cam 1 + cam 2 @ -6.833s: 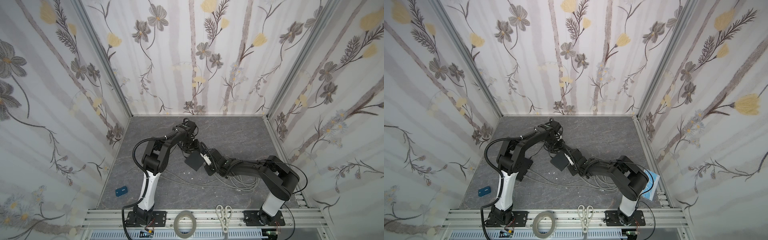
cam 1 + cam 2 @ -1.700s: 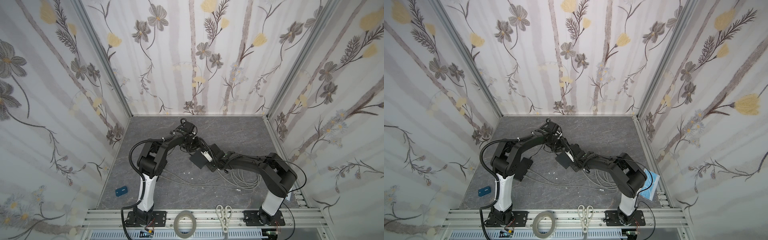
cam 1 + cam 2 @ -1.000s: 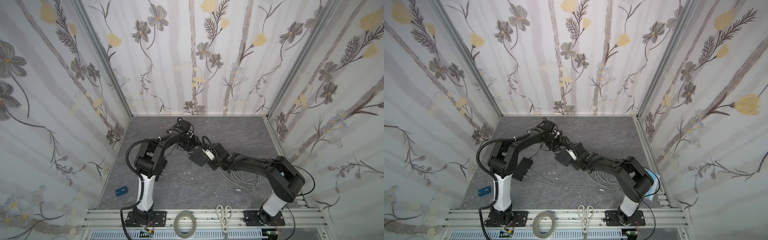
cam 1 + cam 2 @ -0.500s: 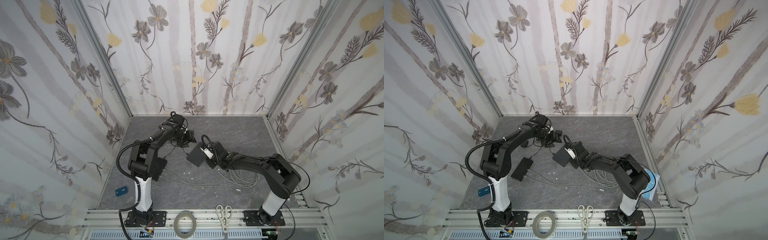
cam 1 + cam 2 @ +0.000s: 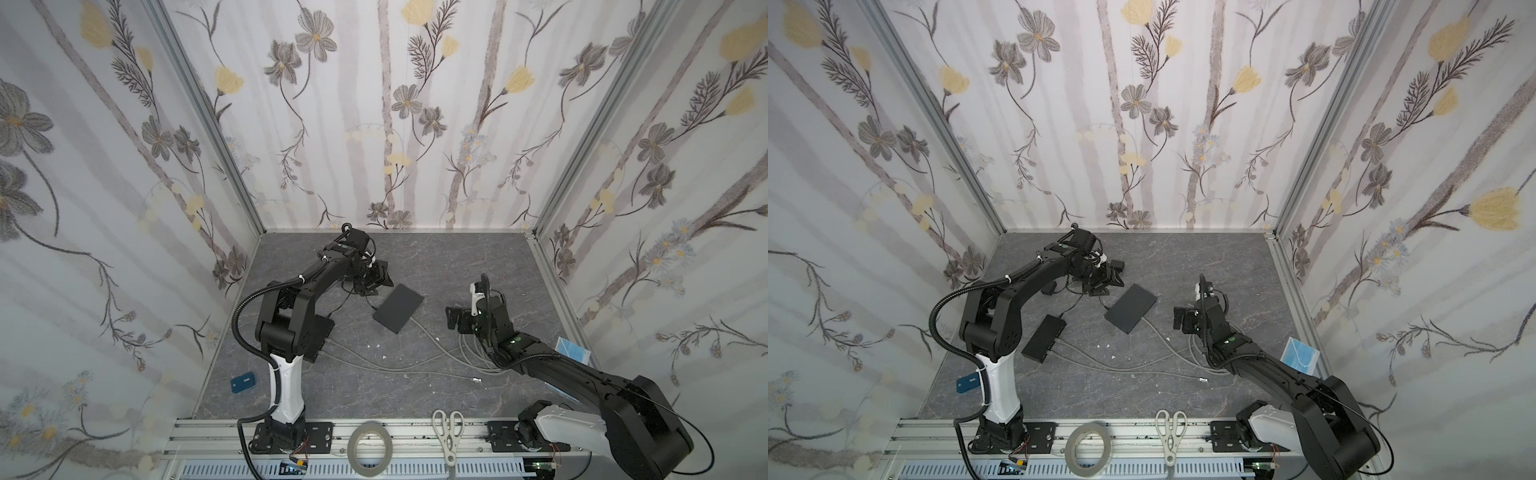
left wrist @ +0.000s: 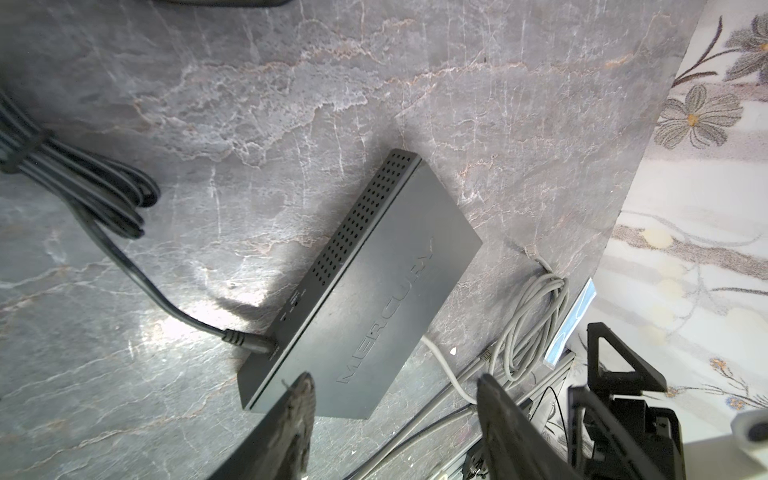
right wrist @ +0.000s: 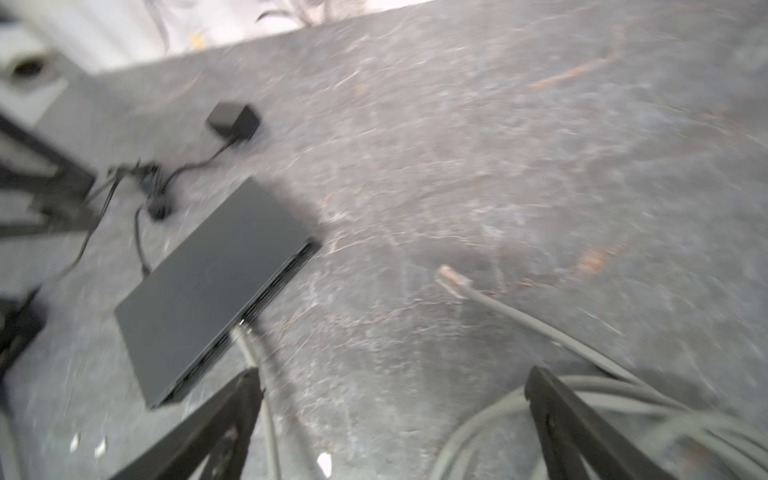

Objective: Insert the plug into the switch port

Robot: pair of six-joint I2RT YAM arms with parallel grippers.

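My right gripper (image 7: 392, 374) is spread wide and empty. The plug (image 7: 241, 330) sits in a port of the switch (image 7: 208, 282), just beyond one fingertip. My left gripper (image 6: 395, 379), also apart and empty, hovers over the switch's opposite edge.

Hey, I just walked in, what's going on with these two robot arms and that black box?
They're plugging a grey network cable into the black Mercury switch. Its plug looks seated in the switch, though that wrist view is blurred. The right gripper is open and empty, off to one side of the switch. The left gripper is open too, holding nothing, near the opposite edge.
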